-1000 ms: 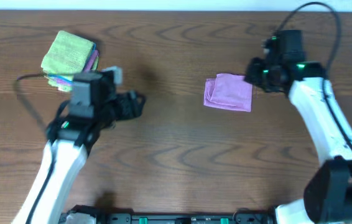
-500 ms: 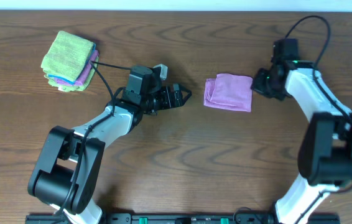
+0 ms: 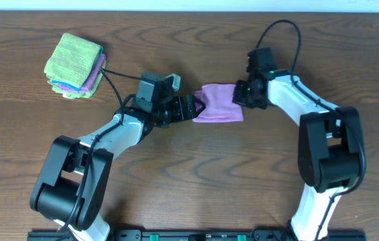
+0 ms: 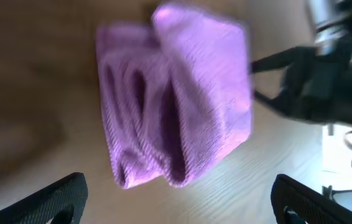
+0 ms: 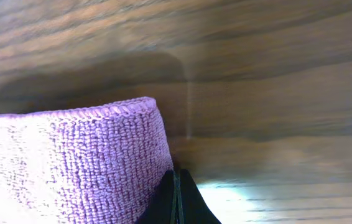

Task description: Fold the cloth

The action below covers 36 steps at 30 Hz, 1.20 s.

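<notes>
A folded purple cloth (image 3: 217, 104) lies on the wooden table between my two grippers. My left gripper (image 3: 191, 107) is open at the cloth's left edge, its fingers spread wide on either side; in the left wrist view the cloth (image 4: 176, 99) lies just ahead of the open jaws (image 4: 176, 199). My right gripper (image 3: 242, 96) is shut and presses against the cloth's right edge. In the right wrist view the shut fingertips (image 5: 176, 199) touch the cloth's side (image 5: 70, 162) without holding it.
A stack of folded cloths (image 3: 74, 65), green on top with pink and blue beneath, sits at the back left of the table (image 3: 196, 174). Cables run from both arms.
The cloth has slid left across the table, pushed by my right gripper. My left gripper has moved slightly right and now meets the cloth's left edge.
</notes>
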Each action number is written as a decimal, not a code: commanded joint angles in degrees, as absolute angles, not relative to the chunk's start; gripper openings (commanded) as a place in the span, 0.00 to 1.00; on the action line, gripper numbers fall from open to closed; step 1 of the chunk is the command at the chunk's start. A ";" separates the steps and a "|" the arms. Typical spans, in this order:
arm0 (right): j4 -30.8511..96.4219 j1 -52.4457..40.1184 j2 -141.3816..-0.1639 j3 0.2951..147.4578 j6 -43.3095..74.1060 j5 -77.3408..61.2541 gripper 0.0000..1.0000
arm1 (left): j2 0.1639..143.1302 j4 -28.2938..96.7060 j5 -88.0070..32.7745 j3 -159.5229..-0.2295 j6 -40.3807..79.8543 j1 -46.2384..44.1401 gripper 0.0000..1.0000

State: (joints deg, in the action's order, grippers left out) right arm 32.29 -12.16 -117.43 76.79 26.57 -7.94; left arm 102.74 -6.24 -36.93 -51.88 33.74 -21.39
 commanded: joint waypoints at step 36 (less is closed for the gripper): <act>40.80 -11.05 -107.00 79.07 20.60 -11.77 0.02 | 108.05 -6.61 -49.71 -52.36 33.12 -9.52 0.06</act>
State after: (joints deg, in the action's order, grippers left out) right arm 40.07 -13.19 -113.21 76.86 23.97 -13.78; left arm 110.69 -5.21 -44.73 -52.49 33.17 -12.08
